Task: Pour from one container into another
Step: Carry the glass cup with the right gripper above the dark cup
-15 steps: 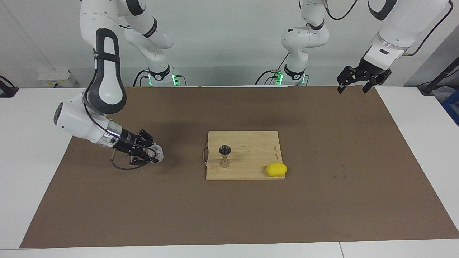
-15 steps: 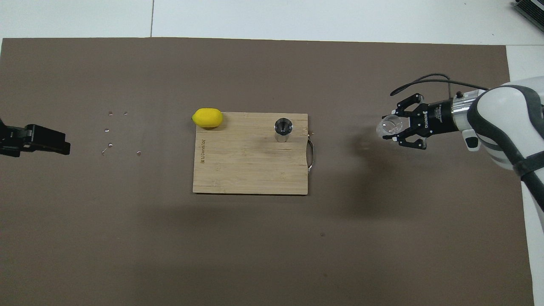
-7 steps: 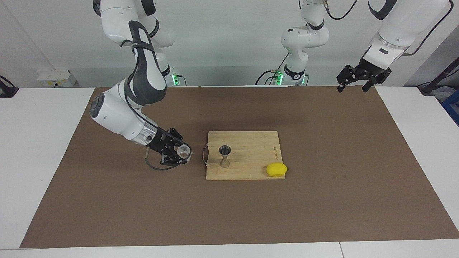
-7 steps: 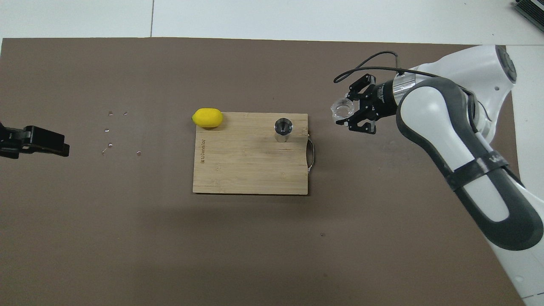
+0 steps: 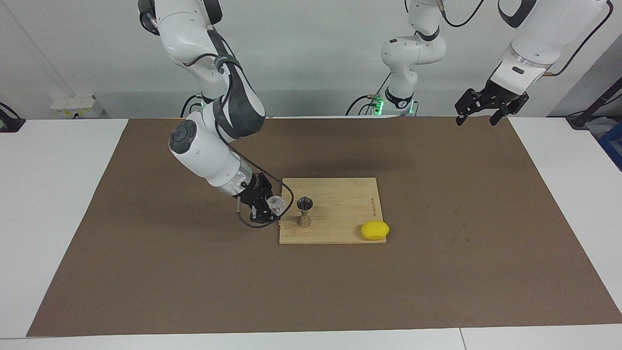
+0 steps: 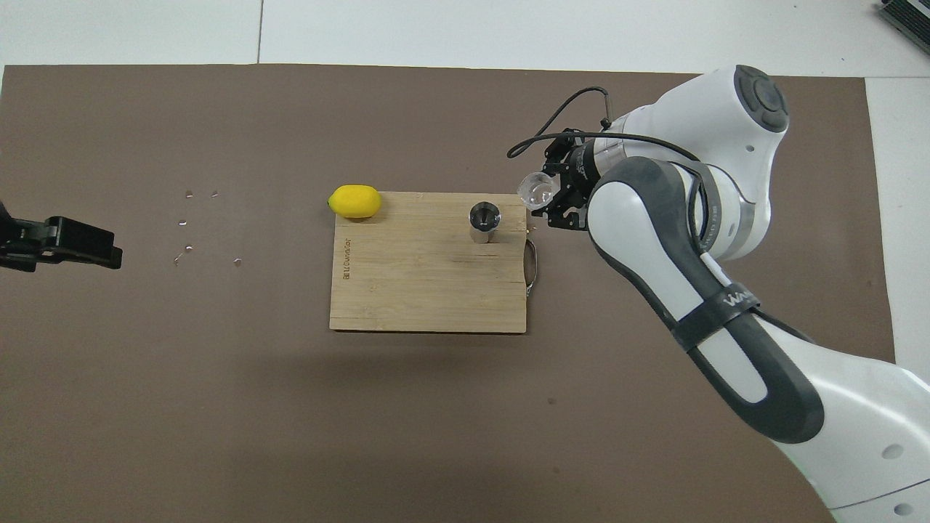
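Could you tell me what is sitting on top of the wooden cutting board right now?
On the cutting board the steel jigger stands upright near its handle end. The lemon rests at one corner, overhanging the edge. The jigger's cup looks dark inside; any contents cannot be seen.

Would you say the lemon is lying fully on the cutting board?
No, the lemon sits at the cutting board's corner and overhangs its edge onto the brown mat.

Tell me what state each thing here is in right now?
Clear textured glass tumbler: held in the air, over the board's handle edge.
Silvery metal hourglass jigger: upright on the wooden cutting board.
Yellow lemon: resting at the board's corner.
Right claw: shut on the tumbler.
Left claw: open, waiting.
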